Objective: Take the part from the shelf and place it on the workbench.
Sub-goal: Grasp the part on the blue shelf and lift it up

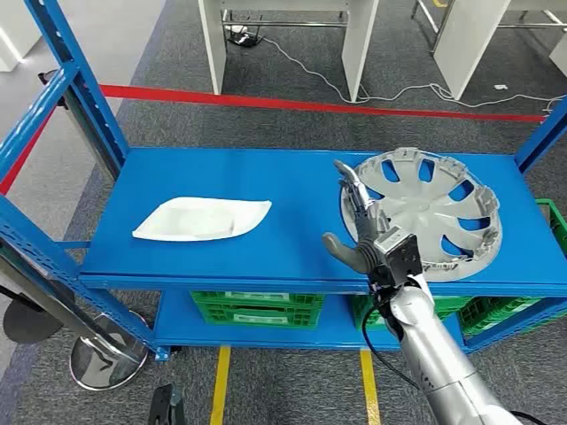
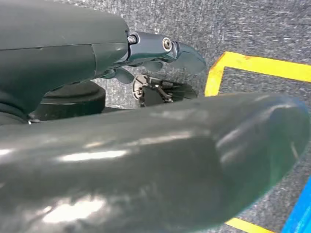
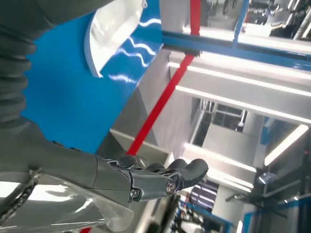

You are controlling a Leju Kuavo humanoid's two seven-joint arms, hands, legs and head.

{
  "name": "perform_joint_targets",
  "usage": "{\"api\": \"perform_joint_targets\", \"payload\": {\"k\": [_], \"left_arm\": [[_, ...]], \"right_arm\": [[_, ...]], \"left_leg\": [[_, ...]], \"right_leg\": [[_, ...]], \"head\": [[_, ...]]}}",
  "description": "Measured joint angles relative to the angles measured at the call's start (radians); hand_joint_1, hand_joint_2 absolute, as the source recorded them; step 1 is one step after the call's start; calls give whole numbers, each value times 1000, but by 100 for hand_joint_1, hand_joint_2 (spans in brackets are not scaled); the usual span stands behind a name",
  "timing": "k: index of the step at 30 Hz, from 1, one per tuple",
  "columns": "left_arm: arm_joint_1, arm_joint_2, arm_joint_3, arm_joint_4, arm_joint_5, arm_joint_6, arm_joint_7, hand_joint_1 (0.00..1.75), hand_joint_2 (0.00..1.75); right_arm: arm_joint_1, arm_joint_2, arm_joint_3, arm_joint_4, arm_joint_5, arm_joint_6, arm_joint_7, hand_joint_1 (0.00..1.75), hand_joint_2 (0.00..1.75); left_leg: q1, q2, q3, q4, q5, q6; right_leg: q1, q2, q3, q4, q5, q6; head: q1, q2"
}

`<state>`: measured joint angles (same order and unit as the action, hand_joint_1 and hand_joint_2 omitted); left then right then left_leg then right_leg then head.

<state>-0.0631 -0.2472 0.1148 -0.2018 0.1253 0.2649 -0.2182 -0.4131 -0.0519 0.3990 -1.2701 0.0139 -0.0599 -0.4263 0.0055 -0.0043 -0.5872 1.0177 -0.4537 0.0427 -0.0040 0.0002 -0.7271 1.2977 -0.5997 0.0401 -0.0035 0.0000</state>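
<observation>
A silver wheel cover (image 1: 428,211) lies flat on the right part of the blue shelf (image 1: 294,239). My right hand (image 1: 362,226) is raised at the cover's left rim, fingers stretched out and apart, thumb sticking out to the left, holding nothing. In the right wrist view the same hand (image 3: 146,179) shows straight fingers. A white curved plastic part (image 1: 200,219) lies on the left half of the shelf, also seen as the white part (image 3: 110,34). My left hand (image 2: 146,145) hangs over the floor, its fingers (image 2: 161,48) holding nothing.
Green crates (image 1: 257,310) stand on the lower shelf level. Blue uprights (image 1: 73,88) frame the shelf at left and right (image 1: 545,133). Red floor tape (image 1: 321,106), white table legs (image 1: 354,44) and a cable lie behind. Yellow floor lines (image 1: 368,385) run below.
</observation>
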Motion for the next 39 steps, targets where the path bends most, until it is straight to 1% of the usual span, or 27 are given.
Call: {"api": "perform_joint_targets", "payload": {"k": [2, 3, 5, 6, 7, 8, 11, 13, 15, 16, 17, 18, 20, 21, 22, 23, 25, 27, 28, 30, 31, 32, 33, 34, 36, 37, 39], "left_arm": [[0, -1, -1, 0, -1, -1, 3, 0, 0], [0, -1, -2, 0, -3, -2, 6, 0, 0], [-1, -3, -4, 0, -6, -3, 7, 0, 0], [-1, -3, -6, 0, -7, -4, 7, 0, 0], [-1, -3, -7, 0, -7, -4, 7, 0, 0], [-1, -4, -8, 0, -7, -4, 7, 0, 0], [-3, -4, -9, 0, -7, -3, 8, 0, 0], [-4, -4, -11, 0, -9, -4, 8, 0, 0], [-4, -4, -16, 0, -20, -6, 8, 0, 0], [-4, -4, -20, 0, -26, -7, 8, 0, 0], [-4, -4, -25, 0, -31, -8, 9, 0, 0], [-4, -4, -28, 0, -34, -8, 10, 0, 0], [-5, -3, -31, 0, -34, -7, 8, 0, 0], [-5, -3, -32, 0, -33, -7, 7, 0, 0], [-5, -3, -32, 0, -32, -6, 6, 0, 0], [-5, -3, -32, 0, -31, -6, 6, 0, 0], [-4, -3, -32, 0, -30, -4, 5, 0, 0], [-4, -4, -32, 0, -29, -8, 5, 0, 0], [-4, -4, -32, 0, -28, -12, 5, 0, 0], [-4, -5, -31, 0, -21, -22, -1, 0, 0], [-4, -5, -30, 0, -16, -25, -6, 0, 0], [-3, -5, -29, 0, -11, -27, -11, 0, 0], [-3, -5, -28, 0, -8, -27, -16, 0, 0], [-3, -5, -27, 0, -6, -28, -19, 0, 0], [-3, -5, -26, 0, -2, -36, -23, 0, 0], [-4, -5, -25, 0, 5, -45, -25, 0, 0], [-4, -5, -21, 0, 24, -65, -32, 0, 0]], "right_arm": [[3, -7, 0, -9, 18, -16, 4, 0, 175], [6, -15, -2, -17, 33, -28, 7, 0, 175], [6, -28, -5, -34, 49, -41, 8, 0, 175], [5, -32, -7, -41, 52, -43, 8, 0, 175], [4, -36, -7, -46, 54, -44, 8, 0, 175], [5, -39, -7, -50, 55, -46, 8, 0, 175], [10, -44, -8, -60, 57, -47, 7, 0, 175], [9, -45, -8, -66, 59, -47, 6, 0, 175], [11, -51, -8, -68, 76, -50, 8, 0, 175], [13, -58, -8, -67, 90, -54, 13, 0, 175], [14, -67, -8, -66, 109, -59, 22, 0, 175], [15, -79, -9, -65, 127, -64, 36, 0, 175], [16, -110, -13, -61, 164, -66, 67, 0, 175], [18, -127, -16, -59, 180, -66, 82, 0, 175], [21, -143, -20, -58, 197, -67, 96, 0, 175], [25, -159, -24, -57, 215, -69, 110, 0, 175], [34, -188, -29, -57, 257, -75, 137, 0, 175], [38, -212, -30, -57, 297, -80, 154, 0, 175], [40, -224, -30, -57, 311, -83, 158, 0, 175], [48, -241, -32, -57, 329, -94, 156, 0, 175], [58, -246, -33, -57, 336, -99, 153, 0, 175], [69, -249, -33, -57, 343, -103, 150, 0, 175], [81, -252, -33, -57, 352, -104, 150, 0, 175], [91, -255, -34, -57, 365, -103, 152, 0, 175], [102, -269, -33, -56, 406, -103, 167, 0, 175], [103, -277, -32, -54, 438, -107, 178, 0, 175], [103, -294, -29, -44, 504, -119, 200, 0, 175]], "left_leg": [[0, 0, 1, 0, 0, 0], [0, -1, 1, 1, -1, 0], [0, -2, 3, 2, -4, -4], [-2, -3, 2, 5, -6, -7], [-4, -3, 0, 7, -6, -12], [-6, -2, -2, 7, -6, -17], [-5, 0, -6, 16, -14, -32], [-3, 0, -34, 80, -55, -43], [-2, 0, -92, 208, -113, -48], [-2, 0, -119, 262, -130, -49], [-2, 0, -131, 286, -128, -48], [-2, 0, -128, 274, -107, -46], [-3, 0, -76, 154, -34, -36], [-4, 0, -47, 90, -9, -30], [-6, 0, -26, 43, 5, -25], [-8, 0, -18, 21, 5, -22], [-10, 0, -16, 12, 2, -15], [-7, 0, -11, 2, 7, -3], [-4, 0, -9, -2, 10, 2], [-4, 0, -9, -4, 11, 7], [-4, 0, -9, -4, 11, 8], [-4, 0, -8, -3, 10, 8], [-4, 0, -8, -3, 9, 8], [-4, 0, -7, -2, 8, 7], [-6, -1, -6, 2, 4, 1], [-9, -1, -8, 4, 2, -3], [-12, -1, -11, 8, 1, -12]], "right_leg": [[-2, 0, 3, -12, 19, 1], [-4, 0, 16, -43, 45, 2], [-7, -1, 76, -172, 111, 1], [-7, -1, 106, -232, 131, -1], [-7, 0, 125, -268, 139, -5], [-6, 2, 132, -282, 136, -10], [-7, 4, 134, -286, 138, -29], [-10, 1, 137, -290, 140, -40], [-9, -1, 137, -289, 138, -45], [-9, -2, 138, -289, 138, -46], [-8, -2, 138, -289, 137, -46], [-8, -2, 139, -289, 137, -46], [-7, -2, 143, -289, 135, -43], [-5, -2, 144, -288, 134, -40], [-4, -2, 143, -287, 133, -36], [-3, -2, 141, -287, 133, -31], [-3, -3, 139, -289, 135, -18], [-6, -2, 127, -271, 119, -7], [-7, -2, 110, -235, 98, -2], [-8, -1, 49, -112, 41, 5], [-8, -1, 18, -55, 22, 7], [-8, -1, 0, -23, 20, 9], [-9, -2, -1, -29, 36, 10], [-9, -2, 19, -74, 67, 10], [-10, -2, 86, -207, 126, 8], [-10, -2, 113, -256, 141, 3], [-7, 0, 131, -286, 140, -9]], "head": [[0, 0], [0, 0], [0, 0], [0, 0], [0, 0], [0, 0], [-1, 0], [-4, 0], [-6, 0], [-6, 0], [-6, 0], [-6, 0], [-6, 0], [-6, 0], [-5, 0], [-5, 0], [-5, 0], [-3, 0], [-1, 0], [3, 0], [3, 0], [3, 0], [3, 0], [3, 0], [3, 0], [3, 0], [2, 0]]}}
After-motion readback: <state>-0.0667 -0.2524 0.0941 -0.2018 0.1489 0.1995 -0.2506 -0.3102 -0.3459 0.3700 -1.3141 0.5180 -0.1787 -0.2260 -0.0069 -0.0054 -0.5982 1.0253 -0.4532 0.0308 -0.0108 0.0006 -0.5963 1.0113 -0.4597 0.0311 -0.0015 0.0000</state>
